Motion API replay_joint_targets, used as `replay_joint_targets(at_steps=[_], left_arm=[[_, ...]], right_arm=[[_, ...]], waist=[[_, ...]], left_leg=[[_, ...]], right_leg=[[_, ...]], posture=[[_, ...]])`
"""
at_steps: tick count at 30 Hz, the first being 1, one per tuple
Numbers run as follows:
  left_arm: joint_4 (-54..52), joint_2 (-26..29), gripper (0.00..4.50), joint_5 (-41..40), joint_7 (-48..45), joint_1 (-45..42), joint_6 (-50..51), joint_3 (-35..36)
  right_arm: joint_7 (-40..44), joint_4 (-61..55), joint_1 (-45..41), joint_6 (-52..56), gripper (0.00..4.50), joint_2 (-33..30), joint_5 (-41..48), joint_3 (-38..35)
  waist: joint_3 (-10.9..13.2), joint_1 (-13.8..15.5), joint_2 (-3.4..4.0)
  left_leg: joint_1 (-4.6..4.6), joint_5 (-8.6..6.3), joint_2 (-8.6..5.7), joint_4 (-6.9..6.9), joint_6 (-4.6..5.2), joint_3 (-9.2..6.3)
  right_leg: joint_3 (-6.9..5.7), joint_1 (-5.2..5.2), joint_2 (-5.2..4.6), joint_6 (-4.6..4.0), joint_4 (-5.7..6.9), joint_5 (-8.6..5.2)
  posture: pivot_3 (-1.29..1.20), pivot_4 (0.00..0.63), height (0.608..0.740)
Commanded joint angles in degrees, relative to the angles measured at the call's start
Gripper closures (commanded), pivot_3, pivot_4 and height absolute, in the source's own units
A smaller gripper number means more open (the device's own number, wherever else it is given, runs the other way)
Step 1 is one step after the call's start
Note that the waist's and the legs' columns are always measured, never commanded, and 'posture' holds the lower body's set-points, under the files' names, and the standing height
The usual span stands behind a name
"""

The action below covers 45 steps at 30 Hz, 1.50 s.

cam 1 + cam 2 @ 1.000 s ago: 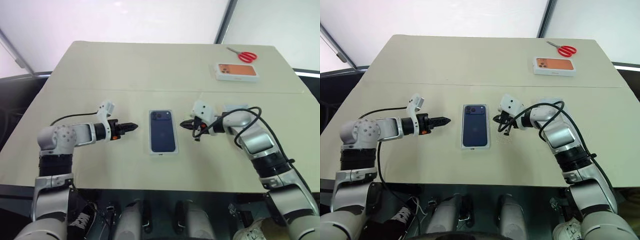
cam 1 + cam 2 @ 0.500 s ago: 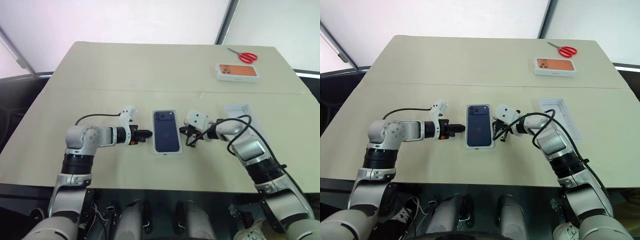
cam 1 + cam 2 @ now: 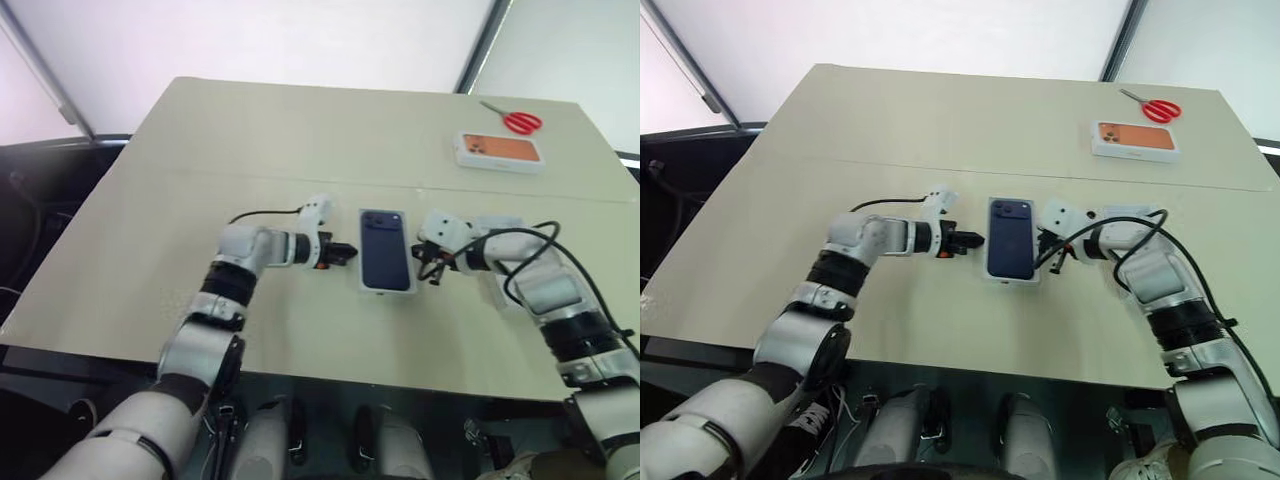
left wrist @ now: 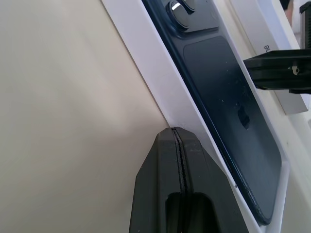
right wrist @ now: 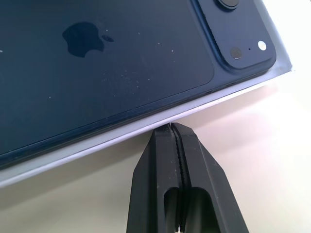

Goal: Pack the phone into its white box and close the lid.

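A: Left wrist view, item one: the phone (image 4: 228, 104), slim, dark navy, is lying back-up in the white box (image 4: 146, 63), camera cluster at the end away from the robot. The left gripper (image 4: 178, 130) is showing its jaws pressed together, holding nothing, tips right at the box's outer wall.

B: Item two, opposite long side: the right gripper (image 5: 172, 127), jaws likewise shut and empty, tips meeting the white rim just under the phone's edge. The box is sitting between the two sets of jaws.

A: Handling entry: the phone is looking stiff, smooth-backed and probably slippery, with some heft for its size; breakable if dropped. It is best taken by its long edges, never by the camera bump. The cardboard tray is likely light and will slide at any nudge, so pressing from both sides at once is the sensible way to steady it.

B: Containers: the white box is holding the phone, seated nearly flush. The lid (image 3: 500, 222) is lying open-side up on the surface just behind the right jaws; whether anything is in it I cannot tell. Far off, beyond the right jaws, a box with an orange phone picture (image 3: 500, 150) is sitting closed, red scissors (image 3: 515, 121) beside it.

A: Judgement: packing seems done; lidding is not.
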Motion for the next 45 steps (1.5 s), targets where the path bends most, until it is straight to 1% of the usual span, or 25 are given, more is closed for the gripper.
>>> replay_joint_targets(at_steps=[1, 6, 10, 12, 16, 18, 22, 26, 29, 32, 35, 40, 43, 45], left_arm=[[6.0, -5.5, 4.48, 1.8, -4.1, -4.3, -5.4, -1.6], [15.0, -9.0, 4.48, 4.0, -6.1, -9.5, -10.8, 1.0], [20.0, -11.0, 4.48, 6.8, -6.2, -12.0, -15.6, 1.1], [21.8, -11.8, 4.48, 7.2, -6.1, -12.7, -16.8, 1.9], [24.4, -12.7, 4.48, 8.2, -5.4, -13.8, -19.4, 3.2], [25.1, -13.1, 4.48, 8.2, -6.3, -14.6, -19.6, 4.1], [25.5, -13.1, 4.48, 10.0, -8.2, -14.8, -20.0, 3.2], [24.1, -11.0, 4.48, 11.5, -10.0, -13.4, -19.6, 2.8], [21.3, -8.7, 4.48, 13.1, -12.9, -11.9, -19.2, 0.9], [19.8, -6.3, 4.48, 13.1, -12.8, -11.2, -18.7, 1.8], [18.1, -4.5, 4.48, 13.4, -11.7, -10.3, -21.2, 2.1], [9.0, -0.9, 4.48, 16.2, -9.9, -4.5, -31.0, 0.1], [1.0, 2.4, 4.48, 15.8, -11.0, -0.4, -32.7, 0.5], [-3.4, 4.3, 4.48, 14.1, -11.8, 1.4, -31.0, 1.8]], right_arm=[[0.3, 1.2, 1.2, -0.6, 4.50, -2.8, -0.4, -2.1], [1.3, 0.8, 3.4, -0.3, 4.50, -6.4, -0.2, -4.0], [2.2, -0.3, 5.9, 0.0, 4.50, -8.6, 0.4, -5.6], [1.8, 0.0, 6.9, -0.9, 4.50, -9.4, -0.1, -6.1], [2.8, -1.0, 8.3, 1.1, 4.50, -9.7, 1.2, -7.3], [1.7, -0.2, 8.2, 1.1, 4.50, -9.2, 0.9, -7.6], [0.8, 0.5, 8.1, -0.6, 4.50, -9.1, -0.2, -7.0], [0.6, 0.4, 7.7, -1.0, 4.50, -9.5, -0.5, -7.3], [0.9, 0.1, 7.1, -1.3, 4.50, -9.8, -0.4, -7.6], [0.6, 1.0, 4.7, -1.1, 4.50, -9.0, -0.4, -7.7], [-1.0, 3.9, 2.1, -3.0, 4.50, -7.8, -1.9, -6.4], [-3.8, 9.9, -2.6, -6.2, 4.50, -5.5, -3.9, -5.0], [-4.6, 11.6, -4.9, -6.8, 4.50, -4.5, -3.4, -5.7], [-4.1, 11.0, -6.0, -3.9, 4.50, -3.3, -0.5, -7.9]], waist=[[0.0, -0.1, 0.00], [0.0, -0.4, 0.00], [0.0, -0.3, 0.03], [0.0, -0.4, 0.03], [0.0, -0.3, 0.03], [0.0, -0.4, 0.03], [0.0, -0.4, 0.03], [0.0, -0.4, 0.03], [0.0, -0.6, 0.03], [0.1, -1.0, 0.06], [0.1, -1.9, 0.09], [0.1, -2.5, 0.15], [0.1, -3.0, 0.21], [0.2, -3.3, 0.25]], left_leg=[[-0.05, -0.02, -0.02, 0.01, 0.03, 0.01], [-0.25, -0.02, 0.00, 0.04, 0.05, -0.02], [-0.29, -0.01, 0.03, 0.03, 0.06, -0.06], [-0.31, -0.02, 0.03, 0.04, 0.06, -0.08], [-0.31, -0.02, 0.03, 0.06, 0.07, -0.09], [-0.32, -0.02, 0.03, 0.07, 0.08, -0.12], [-0.33, -0.02, 0.03, 0.12, 0.09, -0.13], [-0.34, -0.01, 0.03, 0.13, 0.09, -0.13], [-0.34, -0.01, 0.03, 0.13, 0.09, -0.13], [-0.33, 0.02, 0.04, 0.13, 0.12, -0.13], [-0.34, 0.04, 0.04, 0.14, 0.14, -0.13], [-0.33, 0.09, 0.05, 0.13, 0.16, -0.13], [-0.33, 0.13, 0.06, 0.12, 0.15, -0.13], [-0.32, 0.14, 0.07, 0.11, 0.14, -0.13]], right_leg=[[0.00, 0.02, -0.03, 0.07, -0.01, 0.04], [-0.03, -0.04, -0.01, 0.24, -0.05, 0.12], [-0.07, -0.10, 0.04, 0.28, -0.01, 0.12], [-0.09, -0.10, 0.04, 0.28, -0.01, 0.12], [-0.09, -0.10, 0.04, 0.29, -0.01, 0.11], [-0.11, -0.09, 0.04, 0.28, 0.00, 0.12], [-0.12, -0.08, 0.04, 0.29, 0.00, 0.11], [-0.12, -0.09, 0.05, 0.29, 0.03, 0.12], [-0.12, -0.10, 0.06, 0.29, 0.05, 0.12], [-0.12, -0.10, 0.08, 0.29, 0.07, 0.12], [-0.11, -0.11, 0.07, 0.29, 0.09, 0.12], [-0.10, -0.11, 0.08, 0.31, 0.14, 0.13], [-0.10, -0.12, 0.10, 0.34, 0.19, 0.16], [-0.10, -0.13, 0.11, 0.34, 0.20, 0.16]], posture=[[0.00, 0.150, 0.738], [0.00, 0.150, 0.738], [0.00, 0.150, 0.738], [0.00, 0.150, 0.738], [0.00, 0.150, 0.738], [0.00, 0.150, 0.738], [0.00, 0.150, 0.738], [0.00, 0.150, 0.738], [0.00, 0.150, 0.738], [0.00, 0.150, 0.738], [0.00, 0.150, 0.738], [0.00, 0.150, 0.738], [0.00, 0.150, 0.738], [0.00, 0.150, 0.738]])
